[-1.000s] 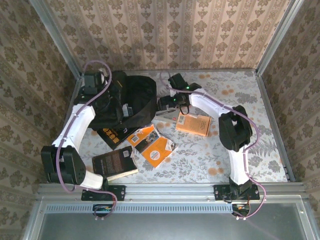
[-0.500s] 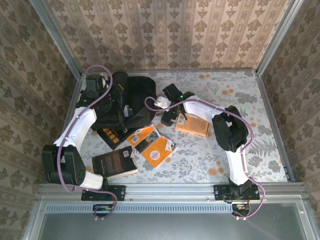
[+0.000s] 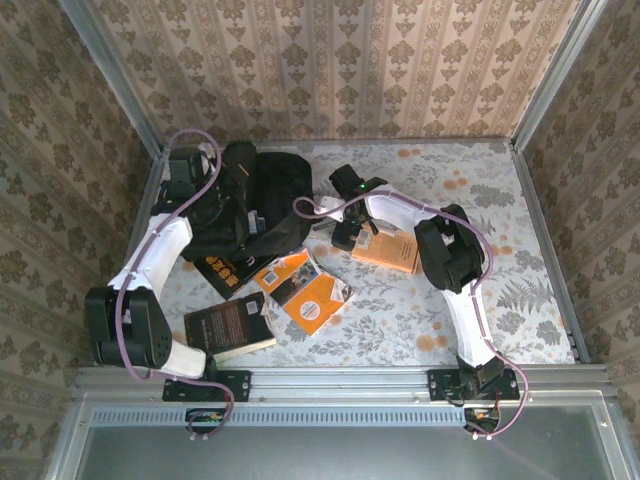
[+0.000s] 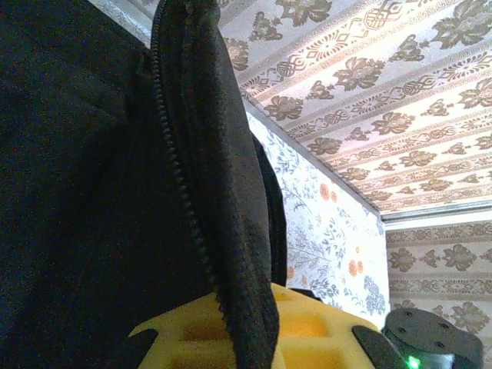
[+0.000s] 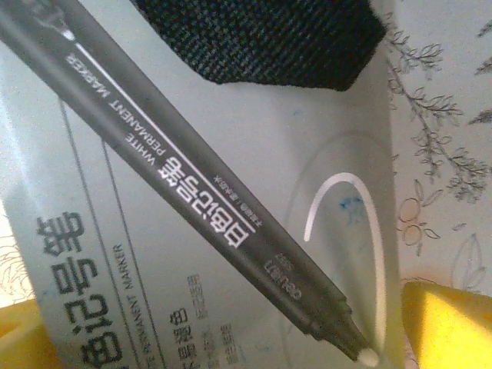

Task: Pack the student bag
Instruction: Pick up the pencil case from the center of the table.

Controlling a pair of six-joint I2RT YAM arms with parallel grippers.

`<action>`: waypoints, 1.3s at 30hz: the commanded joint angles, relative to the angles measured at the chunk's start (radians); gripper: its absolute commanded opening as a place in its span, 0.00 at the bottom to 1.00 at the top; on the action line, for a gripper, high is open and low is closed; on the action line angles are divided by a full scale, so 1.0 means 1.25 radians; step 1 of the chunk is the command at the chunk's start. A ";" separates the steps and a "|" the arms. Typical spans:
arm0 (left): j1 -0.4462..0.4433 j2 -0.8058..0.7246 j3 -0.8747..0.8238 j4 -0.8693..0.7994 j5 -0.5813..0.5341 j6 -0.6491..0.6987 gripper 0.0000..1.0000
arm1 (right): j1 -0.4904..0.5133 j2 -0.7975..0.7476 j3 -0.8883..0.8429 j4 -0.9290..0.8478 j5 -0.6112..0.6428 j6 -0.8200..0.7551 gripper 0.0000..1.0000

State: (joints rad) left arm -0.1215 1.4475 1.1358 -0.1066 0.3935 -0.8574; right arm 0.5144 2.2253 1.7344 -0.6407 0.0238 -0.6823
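Observation:
The student bag, a soft black backpack, stands at the back left of the table. My left gripper is shut on its zipper edge; in the left wrist view the black fabric runs down between the yellow jaws. My right gripper is open and low over a white marker box printed with a grey pen. Its yellow fingertips sit on either side of the box. A black corner of the bag lies just beyond the box.
An orange book lies right of the right gripper. Two orange books lie mid-table, a black book sits near the front left, and another black book pokes out from under the bag. Walls enclose the table.
The right gripper has swung from beside the bag down and toward the front, onto the marker box, its elbow shifting left. The left arm still holds the bag's edge.

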 commanded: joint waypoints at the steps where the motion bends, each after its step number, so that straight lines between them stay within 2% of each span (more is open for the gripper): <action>1: 0.008 0.008 -0.008 0.036 0.029 -0.015 0.00 | -0.003 0.041 0.038 -0.052 -0.041 0.010 1.00; 5: 0.008 0.012 -0.007 0.039 0.032 -0.015 0.00 | 0.000 0.056 0.045 -0.066 -0.074 0.031 0.93; 10: 0.009 0.023 -0.003 0.043 0.045 -0.019 0.00 | 0.001 0.028 0.035 -0.062 -0.085 0.062 0.73; 14: 0.009 0.036 0.005 0.045 0.059 -0.021 0.00 | 0.000 -0.003 -0.009 -0.043 -0.070 0.096 0.66; 20: -0.005 0.051 0.047 0.014 0.078 0.010 0.00 | -0.031 -0.086 -0.117 0.030 -0.031 0.198 0.62; 27: -0.054 0.049 0.160 -0.092 0.070 0.126 0.00 | -0.101 -0.262 -0.243 0.174 -0.084 0.452 0.59; 35: -0.141 0.061 0.296 -0.220 0.067 0.247 0.00 | -0.110 -0.453 -0.341 0.209 -0.102 0.628 0.57; 39: -0.170 0.064 0.319 -0.244 0.073 0.268 0.00 | -0.106 -0.566 -0.372 0.190 -0.119 0.692 0.58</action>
State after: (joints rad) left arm -0.3126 1.5383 1.4807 -0.4110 0.4442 -0.5907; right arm 0.3763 1.6093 1.2842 -0.4164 -0.0875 0.0696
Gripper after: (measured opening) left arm 0.070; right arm 0.720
